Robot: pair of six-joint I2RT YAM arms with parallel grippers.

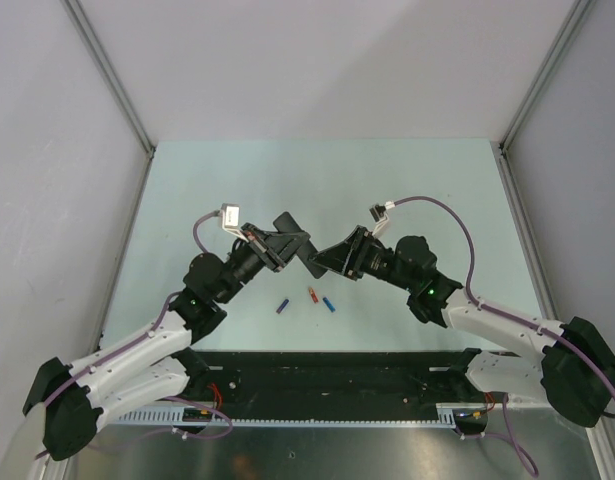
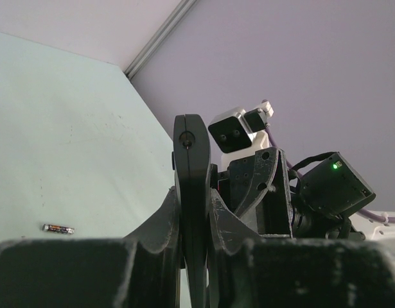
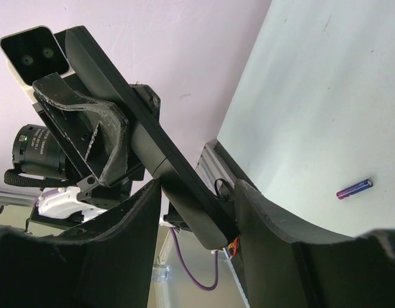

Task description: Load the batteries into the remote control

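The left end effector (image 2: pixel 194 212) is pinching the remote control (image 2: pixel 191 160) and holding it up off the counter (image 1: pixel 407 190). The right end effector (image 3: pixel 198 199) is straddling the remote's other end, with a finger close on each side. I cannot tell whether they are pressing on it. The purple-blue battery (image 1: pixel 282 306), red-orange battery (image 1: pixel 312 295) and bright blue battery (image 1: pixel 328 303) are lying near one another on the counter, just nearer the arm bases.

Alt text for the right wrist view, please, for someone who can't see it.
A slim black remote control, clamped by the left gripper at upper left, slants down between the open jaws of the right gripper. One purple-blue battery lies on the pale green table at right.
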